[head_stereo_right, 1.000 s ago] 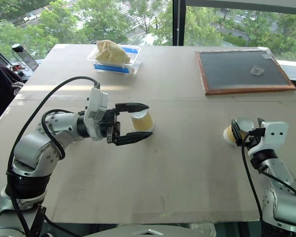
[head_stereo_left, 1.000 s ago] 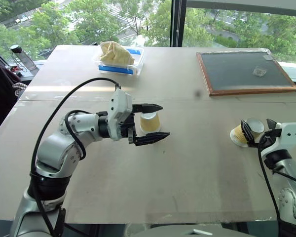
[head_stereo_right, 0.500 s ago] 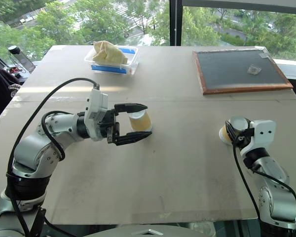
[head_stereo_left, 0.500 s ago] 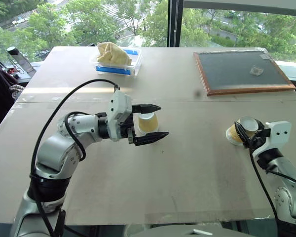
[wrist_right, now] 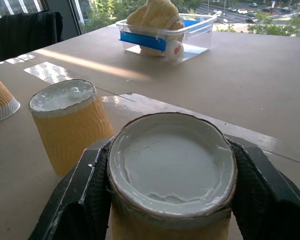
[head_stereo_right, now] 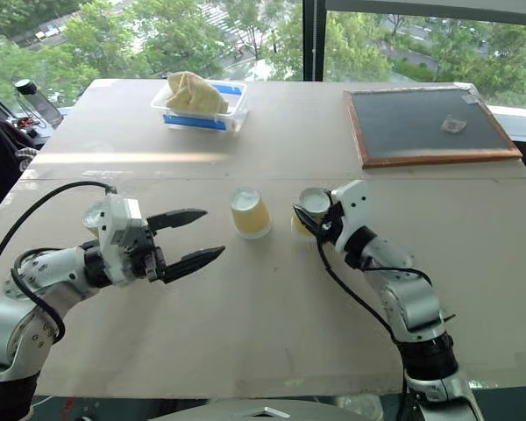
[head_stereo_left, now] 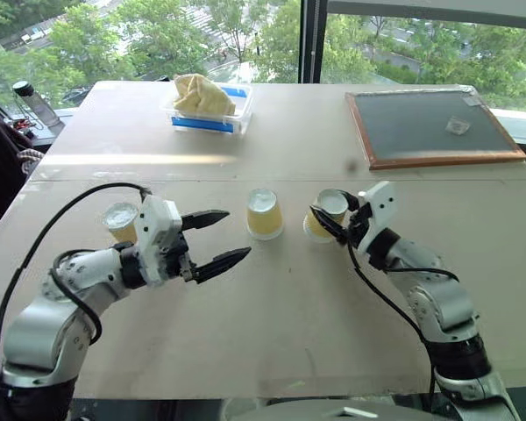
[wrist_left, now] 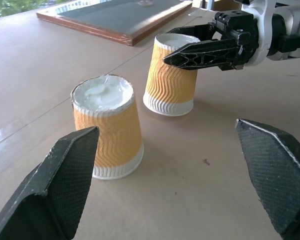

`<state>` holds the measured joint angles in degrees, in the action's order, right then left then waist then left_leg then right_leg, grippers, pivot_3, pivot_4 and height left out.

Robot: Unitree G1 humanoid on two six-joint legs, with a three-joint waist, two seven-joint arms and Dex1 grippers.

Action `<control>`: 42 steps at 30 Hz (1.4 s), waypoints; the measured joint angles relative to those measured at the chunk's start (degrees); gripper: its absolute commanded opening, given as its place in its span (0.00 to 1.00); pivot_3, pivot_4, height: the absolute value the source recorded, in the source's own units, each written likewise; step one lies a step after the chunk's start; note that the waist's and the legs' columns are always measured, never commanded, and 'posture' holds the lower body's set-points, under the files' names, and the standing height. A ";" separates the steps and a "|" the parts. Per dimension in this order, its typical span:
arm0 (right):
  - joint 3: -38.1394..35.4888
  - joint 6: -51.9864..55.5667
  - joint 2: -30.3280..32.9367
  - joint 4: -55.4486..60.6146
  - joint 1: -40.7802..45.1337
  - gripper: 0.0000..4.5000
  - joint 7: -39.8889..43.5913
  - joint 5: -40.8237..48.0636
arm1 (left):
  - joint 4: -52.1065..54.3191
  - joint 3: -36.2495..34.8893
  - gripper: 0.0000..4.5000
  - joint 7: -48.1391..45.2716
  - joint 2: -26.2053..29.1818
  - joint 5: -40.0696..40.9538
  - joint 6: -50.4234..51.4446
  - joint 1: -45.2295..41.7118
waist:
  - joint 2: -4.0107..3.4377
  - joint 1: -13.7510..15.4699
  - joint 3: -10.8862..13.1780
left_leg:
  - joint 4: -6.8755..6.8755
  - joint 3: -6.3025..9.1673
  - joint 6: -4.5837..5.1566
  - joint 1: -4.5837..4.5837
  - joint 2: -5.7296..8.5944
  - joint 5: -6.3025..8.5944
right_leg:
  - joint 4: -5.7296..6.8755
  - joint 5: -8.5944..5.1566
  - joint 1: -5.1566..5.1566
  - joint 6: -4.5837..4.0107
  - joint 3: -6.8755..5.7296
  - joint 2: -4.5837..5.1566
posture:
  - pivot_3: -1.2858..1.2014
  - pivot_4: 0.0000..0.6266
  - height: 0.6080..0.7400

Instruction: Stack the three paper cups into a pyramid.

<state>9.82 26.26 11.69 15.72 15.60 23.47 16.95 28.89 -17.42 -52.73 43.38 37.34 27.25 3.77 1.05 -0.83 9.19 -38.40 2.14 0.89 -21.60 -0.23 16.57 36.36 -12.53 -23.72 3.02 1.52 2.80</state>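
Pale yellow ribbed paper marks all three cups, each standing upside down with its white base up on the light wooden table [head_stereo_left: 272, 333]. The middle cup [head_stereo_left: 264, 214] stands free near the table's centre, with nothing touching it. Just to its right, the right-hand cup [head_stereo_left: 324, 214] sits clamped between the black fingers of the right gripper [head_stereo_left: 330, 221], which close on its sides near the base end; this cup is near the middle one but apart from it, and whether it rests on the table or is slightly lifted cannot be told. The left-hand cup [head_stereo_left: 121, 221] stands well to the left, close behind the left wrist. The left gripper [head_stereo_left: 217, 238] hovers with its two fingers spread wide and empty, pointing towards the middle cup from the left, with a gap between them. At the far side of the table lie a clear plastic tub [head_stereo_left: 212, 107] holding a tan cloth, and a wood-framed dark board [head_stereo_left: 430, 127].
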 measured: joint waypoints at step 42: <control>-14.35 -7.35 20.68 9.37 -13.04 0.99 36.65 24.11 | -7.27 -12.56 1.00 32.63 -29.89 -18.40 -26.29 13.75 | 0.30 0.24 -0.13 | -0.01 -0.16 0.02 0.62 -0.04 0.01 | -0.18 -0.19 0.69 -0.14 -0.22 -0.15 | 0.52 0.24 1.00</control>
<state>-4.53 18.92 32.37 25.09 2.56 60.11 41.05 21.62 -29.98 -20.10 13.49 18.94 0.96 17.52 1.35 -0.59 9.06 -38.41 1.98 0.91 -20.98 -0.27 16.58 36.19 -12.72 -23.03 2.87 1.30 2.65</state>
